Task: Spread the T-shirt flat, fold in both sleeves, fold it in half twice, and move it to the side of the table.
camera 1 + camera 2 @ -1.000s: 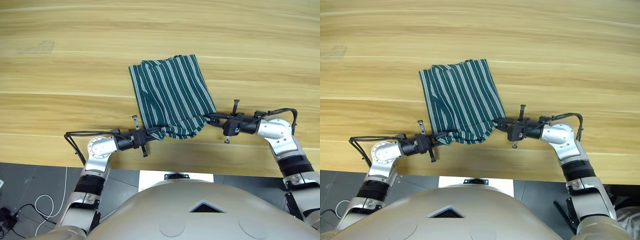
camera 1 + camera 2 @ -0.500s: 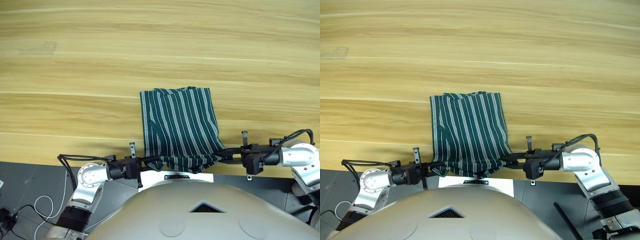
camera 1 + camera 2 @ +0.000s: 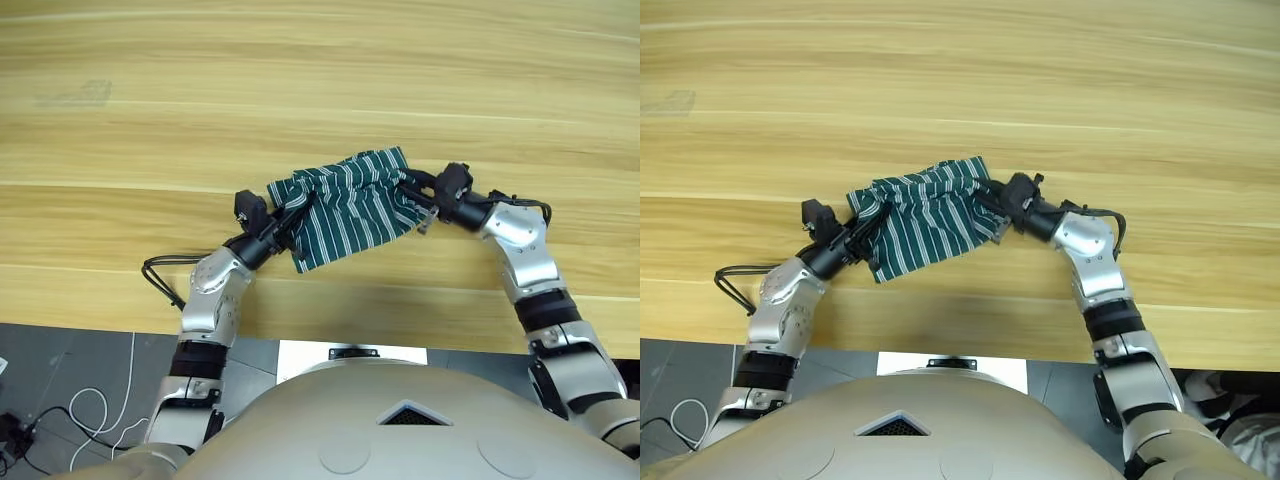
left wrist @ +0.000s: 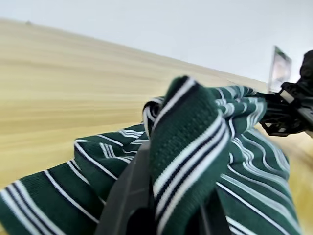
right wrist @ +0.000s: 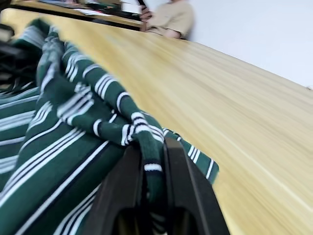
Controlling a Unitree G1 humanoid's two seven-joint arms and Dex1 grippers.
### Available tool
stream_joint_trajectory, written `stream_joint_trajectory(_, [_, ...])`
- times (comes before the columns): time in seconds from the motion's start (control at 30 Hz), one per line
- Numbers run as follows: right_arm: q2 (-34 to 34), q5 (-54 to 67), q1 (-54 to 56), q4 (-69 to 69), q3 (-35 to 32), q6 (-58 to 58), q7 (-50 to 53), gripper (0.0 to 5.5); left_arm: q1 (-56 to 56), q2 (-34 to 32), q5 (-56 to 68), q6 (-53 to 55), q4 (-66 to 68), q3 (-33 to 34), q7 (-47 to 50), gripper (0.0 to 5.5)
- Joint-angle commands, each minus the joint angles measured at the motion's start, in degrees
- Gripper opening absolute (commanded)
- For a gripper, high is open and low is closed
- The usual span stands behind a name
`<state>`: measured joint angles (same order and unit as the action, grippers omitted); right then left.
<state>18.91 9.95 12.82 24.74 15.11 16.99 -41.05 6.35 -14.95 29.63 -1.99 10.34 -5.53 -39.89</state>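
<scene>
We have left jaws and right jaws clamped on shirt (image 3: 350, 205); best keep them level, laying it flat on worktop (image 3: 300, 80).

T-shirt (image 3: 350, 205) — bunched up, its outline lost among folds.

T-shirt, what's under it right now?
The wooden table lies under the striped T-shirt, which is bunched between the left gripper and right gripper, both clamped on its edges. Whether anything lies beneath the cloth cannot be seen; it covers that patch.
</scene>
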Motion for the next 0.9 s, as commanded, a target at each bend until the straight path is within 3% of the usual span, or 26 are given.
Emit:
stream_joint_trajectory(0.03, [-4.25,-1.38,6.92,8.04,-2.60,-1.13,3.69,0.64,-1.10,1.81,-0.24,2.90,2.55,1.45,0.53,0.09])
stream_joint_trajectory(0.33, [-11.06,-5.63,16.11,21.67,-5.70,3.62,11.49,2.11,-0.75,4.09,-0.33,4.51,4.14,3.85,-1.49,1.42])
stream_joint_trajectory(0.53, [-14.06,-7.64,19.13,26.05,-6.54,5.77,13.43,3.02,5.89,4.51,3.12,7.92,-4.43,4.07,-4.41,2.19])
stream_joint_trajectory(0.63, [-14.99,-8.72,21.26,28.95,-6.89,6.50,15.30,3.63,11.38,5.21,4.34,8.65,-9.65,1.12,-7.87,2.71])
stream_joint_trajectory(0.8, [-16.54,-7.04,24.12,32.32,-11.72,7.58,21.32,3.73,19.99,4.42,5.95,5.77,-19.71,-4.42,-16.60,3.40])
stream_joint_trajectory(0.9, [-17.64,-2.67,25.03,27.98,-17.37,8.76,25.27,3.73,19.85,5.46,3.41,3.33,-21.02,-6.29,-16.02,3.81])
